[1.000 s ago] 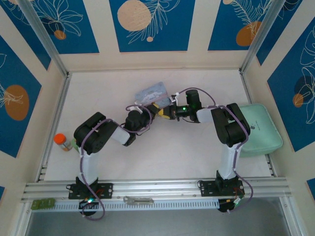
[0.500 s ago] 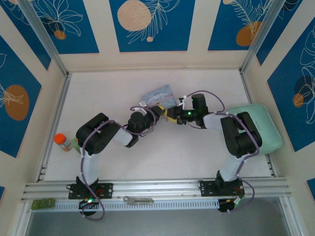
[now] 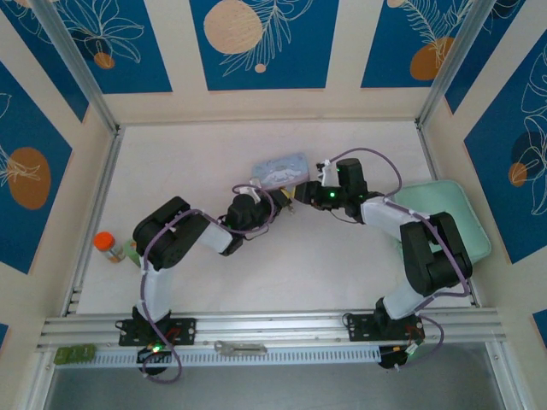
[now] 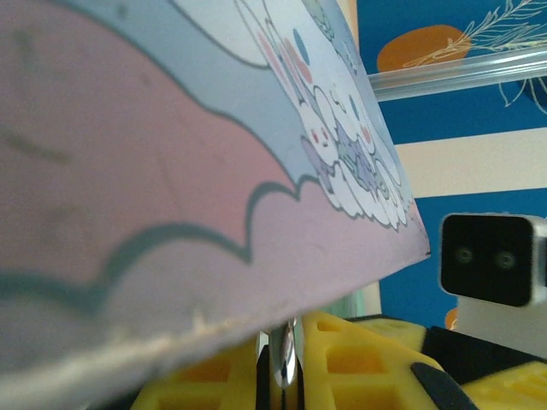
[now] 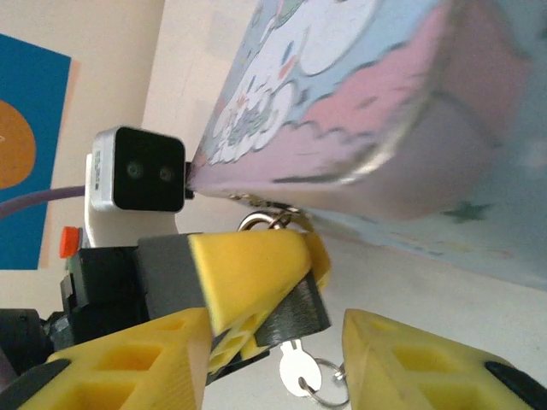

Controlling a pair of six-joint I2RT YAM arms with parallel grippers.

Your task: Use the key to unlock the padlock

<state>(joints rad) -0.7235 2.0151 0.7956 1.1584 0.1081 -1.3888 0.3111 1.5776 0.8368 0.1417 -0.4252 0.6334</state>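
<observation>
Because the padlock (image 5: 295, 314) is attached at the edge of the pale blue tin (image 5: 359, 111) and would otherwise turn freely, the left gripper (image 4: 282, 376) has its fingers (image 5: 248, 269) clamped on the padlock body. This fixes it just beside the tin's rim, near the middle of the surface (image 3: 188, 162). The thin shackle (image 5: 265, 220) runs from the body to the tin's edge; whether it is latched cannot be told. The key (image 5: 295, 373) is seated in the end of the body opposite the shackle. Its head and a small ring (image 5: 323, 395) project clear of the left fingers, so the head stays accessible. The right gripper (image 5: 275, 363) faces the left one across the tin's corner with its own fingers (image 5: 410, 363) apart, one on each side of the key head and touching neither head nor ring. This arrangement is judged to be the approach to gripping the key: one arm restrains the lock, the other supplies rotation. The next move calls for closing squarely on the flat of the head, then rolling the wrist about the key's axis. A grip on the ring would probably slip without turning the key, and an off-axis pull could draw the key out or twist the padlock in the left fingers.
</observation>
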